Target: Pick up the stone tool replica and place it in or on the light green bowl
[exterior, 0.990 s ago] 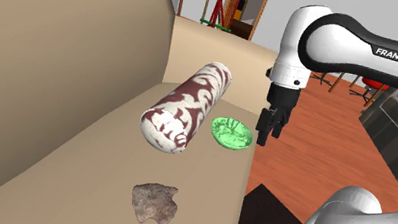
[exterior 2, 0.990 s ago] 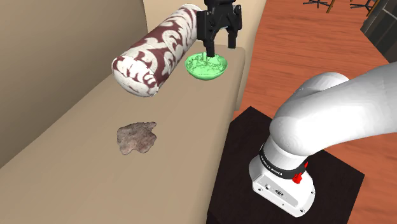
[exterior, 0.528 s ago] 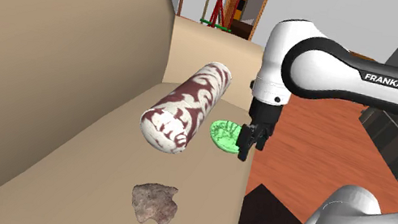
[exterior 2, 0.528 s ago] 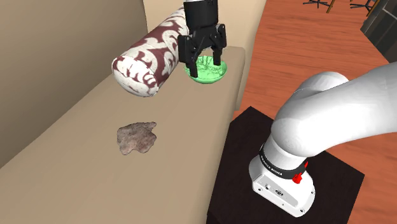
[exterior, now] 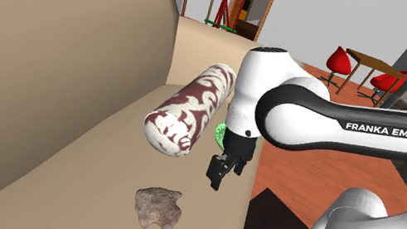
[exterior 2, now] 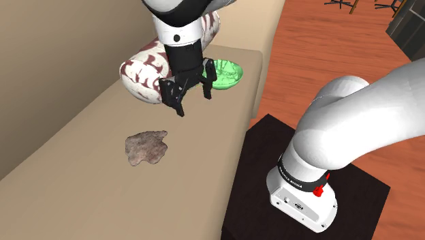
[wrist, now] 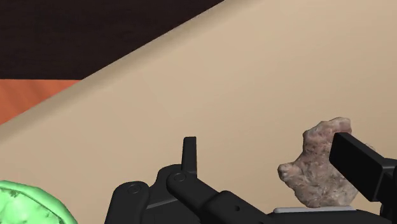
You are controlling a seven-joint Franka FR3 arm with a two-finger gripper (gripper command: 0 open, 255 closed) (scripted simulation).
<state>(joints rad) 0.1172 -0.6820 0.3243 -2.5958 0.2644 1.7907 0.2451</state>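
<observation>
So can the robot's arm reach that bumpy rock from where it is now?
Probably yes. The jaws stand open above the sofa seat, close to the stone tool, with only bare cushion between them. The patterned bolster and the green bowl lie on the far side, out of the way.

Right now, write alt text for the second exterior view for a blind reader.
The open black pincer hangs over a beige sofa seat, between a brownish stone tool and a light green bowl. A red-and-white patterned bolster lies beside the bowl.
</observation>
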